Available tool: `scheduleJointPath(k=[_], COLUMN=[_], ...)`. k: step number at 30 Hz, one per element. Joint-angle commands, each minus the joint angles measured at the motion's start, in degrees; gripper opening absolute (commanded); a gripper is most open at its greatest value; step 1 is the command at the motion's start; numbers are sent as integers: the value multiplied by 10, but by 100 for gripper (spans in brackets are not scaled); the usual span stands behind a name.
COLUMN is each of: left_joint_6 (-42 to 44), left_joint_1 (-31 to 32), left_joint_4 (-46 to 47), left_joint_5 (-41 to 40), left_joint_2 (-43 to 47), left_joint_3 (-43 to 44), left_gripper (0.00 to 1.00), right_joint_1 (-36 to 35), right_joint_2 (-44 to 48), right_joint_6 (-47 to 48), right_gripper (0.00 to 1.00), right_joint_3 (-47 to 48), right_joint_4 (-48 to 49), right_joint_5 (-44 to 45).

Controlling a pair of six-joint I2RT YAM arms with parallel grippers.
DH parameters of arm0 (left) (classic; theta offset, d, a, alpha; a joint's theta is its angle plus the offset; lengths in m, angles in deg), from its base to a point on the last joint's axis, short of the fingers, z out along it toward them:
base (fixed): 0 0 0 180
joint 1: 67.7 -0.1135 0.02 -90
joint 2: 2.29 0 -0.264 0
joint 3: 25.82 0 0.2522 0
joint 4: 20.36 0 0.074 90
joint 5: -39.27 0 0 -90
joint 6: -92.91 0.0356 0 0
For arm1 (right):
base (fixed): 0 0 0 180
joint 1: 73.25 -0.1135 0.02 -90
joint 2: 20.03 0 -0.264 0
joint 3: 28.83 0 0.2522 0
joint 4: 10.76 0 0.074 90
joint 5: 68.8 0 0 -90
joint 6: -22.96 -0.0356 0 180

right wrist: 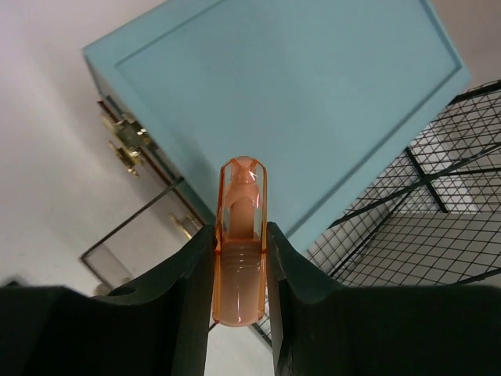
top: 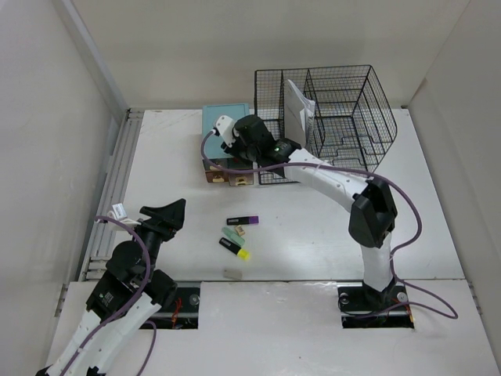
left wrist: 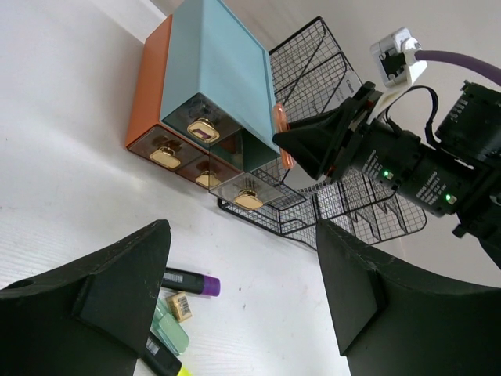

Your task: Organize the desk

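Note:
The white desk [top: 313, 235] carries a teal drawer box [top: 221, 120] with one upper drawer [top: 239, 179] pulled open. My right gripper [top: 233, 157] hovers over the box front, shut on an orange highlighter [right wrist: 240, 258], also seen in the left wrist view [left wrist: 280, 135]. My left gripper [top: 168, 213] is open and empty above the desk's near left. On the desk to its right lie a purple-capped highlighter [left wrist: 192, 282], a small tan eraser [left wrist: 180, 305], a green highlighter [left wrist: 168, 333] and a yellow-tipped one [top: 234, 248].
A black wire-mesh rack [top: 344, 117] with papers stands right of the drawer box, against it. A grey eraser [top: 232, 274] lies near the front edge. A metal rail [top: 109, 188] runs along the desk's left edge. White walls enclose the desk.

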Motion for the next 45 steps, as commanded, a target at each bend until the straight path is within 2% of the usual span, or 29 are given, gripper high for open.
scheduleJointPath(k=[1, 11, 22, 25, 27, 28, 30, 31, 32, 35, 38, 40, 42, 43, 44, 45], left_joint_6=[3, 3, 3, 3, 3, 3, 3, 3, 3, 3, 3, 3, 3, 3, 3, 3], left_joint_1=[3, 3, 3, 3, 3, 3, 3, 3, 3, 3, 3, 3, 3, 3, 3, 3], left_joint_4=[8, 8, 8, 8, 8, 8, 8, 8, 8, 8, 8, 8, 8, 8, 8, 8], left_joint_5=[-9, -9, -9, -9, -9, -9, -9, -9, -9, -9, -9, -9, -9, -9, -9, -9], left_joint_2=[66, 66, 66, 66, 66, 66, 66, 66, 66, 66, 66, 66, 66, 66, 66, 71], left_joint_3=[19, 19, 19, 19, 19, 19, 19, 19, 19, 19, 19, 19, 19, 19, 19, 19], left_gripper=[72, 73, 73, 73, 73, 73, 73, 73, 73, 73, 73, 73, 73, 73, 73, 73], right_joint_1=[9, 14, 4, 4, 4, 4, 4, 4, 4, 4, -1, -7, -13, -13, -13, -13], right_joint_2=[-12, -23, -7, -7, -7, -7, -7, -7, -7, -2, 26, 47, 72, 83, 101, 108], right_joint_6=[2, -14, -20, -20, -20, -20, -20, -20, -20, -20, -20, -11, 8, 51, 79, 108], right_gripper=[0, 0, 0, 6, 14, 27, 37, 47, 50, 52, 52, 48, 39, 28, 23, 21], right_joint_3=[43, 44, 0, -5, -11, -11, -11, -11, -11, -6, 0, -10, -25, -32, -40, -40], right_joint_4=[40, 10, 10, 15, 15, 15, 15, 15, 15, 15, 10, 10, -2, -18, -38, -90], right_joint_5=[-26, -73, -79, -79, -79, -79, -79, -79, -79, -79, -79, -79, -138, -178, -267, -310])
